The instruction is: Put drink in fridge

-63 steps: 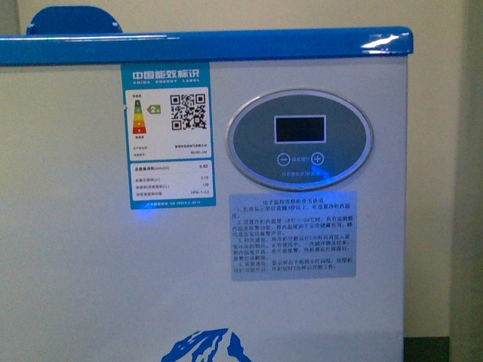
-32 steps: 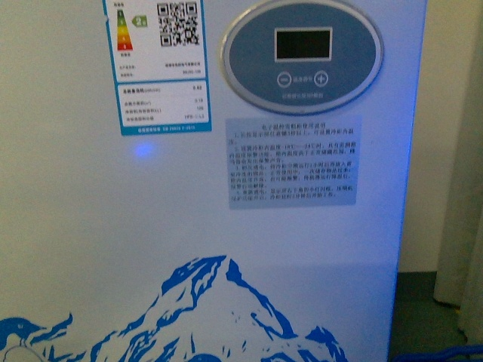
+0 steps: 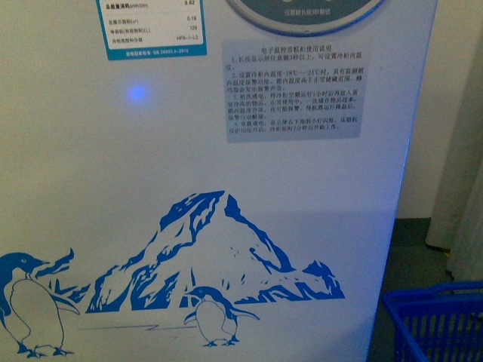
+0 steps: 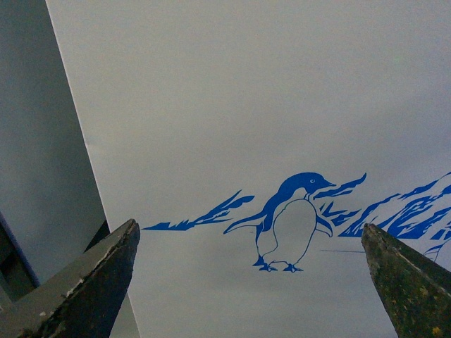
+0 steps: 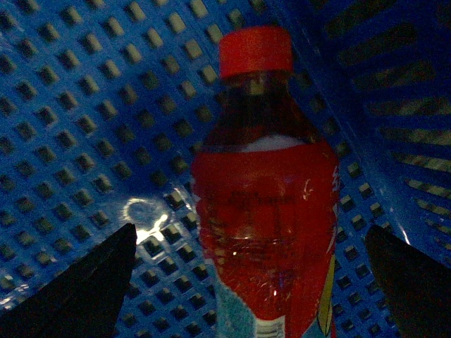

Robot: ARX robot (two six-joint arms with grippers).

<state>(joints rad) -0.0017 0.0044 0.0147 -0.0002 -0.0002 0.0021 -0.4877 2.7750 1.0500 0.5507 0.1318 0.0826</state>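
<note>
Right wrist view: we see the drink (image 5: pixel 264 211), a clear bottle of dark liquid with a red label and a round red cap (image 5: pixel 255 51); it sits inside the blue basket (image 5: pixel 84 105), whose perforated walls fill the picture behind it; we cannot tell whether the bottle stands or lies; the right claw (image 5: pixel 250 232) is spread wide, one dark finger on each side of the bottle, and neither finger touches it.

In the left wrist view the left claw (image 4: pixel 250 227) is also spread wide and holds nothing; between its fingers (image 4: pixel 84 282) we see the white front of the fridge (image 4: pixel 246 105) with a blue penguin (image 4: pixel 289 222) printed on it; we cannot tell how near the claw is to that panel.

In the front view the fridge's white front fills most of the frame; the blue mountain picture (image 3: pixel 219 253) sits at lower centre, with a small penguin under it and a larger one at the lower left edge; a grey printed notice (image 3: pixel 294 90) is at upper centre, a blue-edged label (image 3: pixel 151 29) at upper left, and a blue glow (image 3: pixel 137 93) just below that label; the blue basket's rim shows in the lower right corner, beside the fridge; neither arm appears in this view.
</note>
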